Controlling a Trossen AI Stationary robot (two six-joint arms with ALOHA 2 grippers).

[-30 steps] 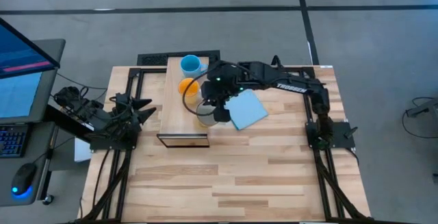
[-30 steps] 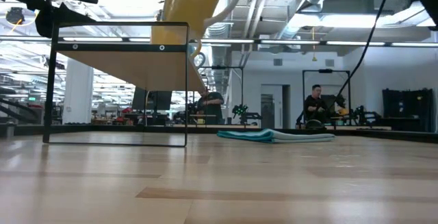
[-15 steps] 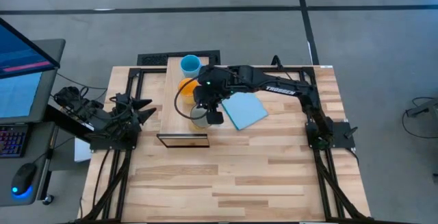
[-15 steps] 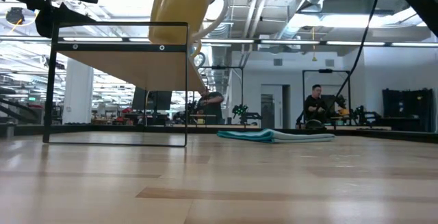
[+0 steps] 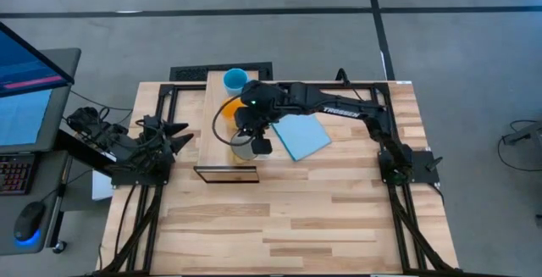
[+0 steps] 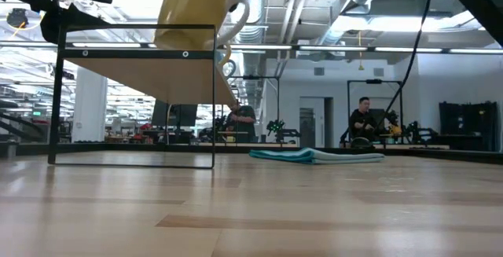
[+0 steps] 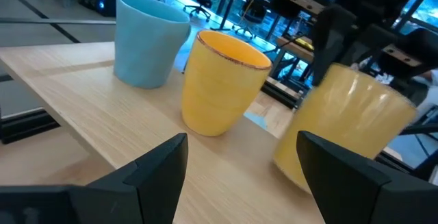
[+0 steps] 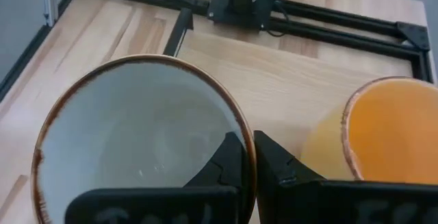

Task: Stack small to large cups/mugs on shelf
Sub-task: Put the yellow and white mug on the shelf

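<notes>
Shelf [image 5: 222, 133] on wood table [image 5: 322, 218] (people seemingly behind)

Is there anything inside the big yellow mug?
Empty. The right wrist view looks straight down into the big yellow mug, pinched at its rim by the right tool, and shows only its bare pale inside.

A blue sheet [image 5: 301, 135] lies on the wooden table [image 5: 322, 218]; a monitor [image 5: 30, 91] stands beside the table.
</notes>
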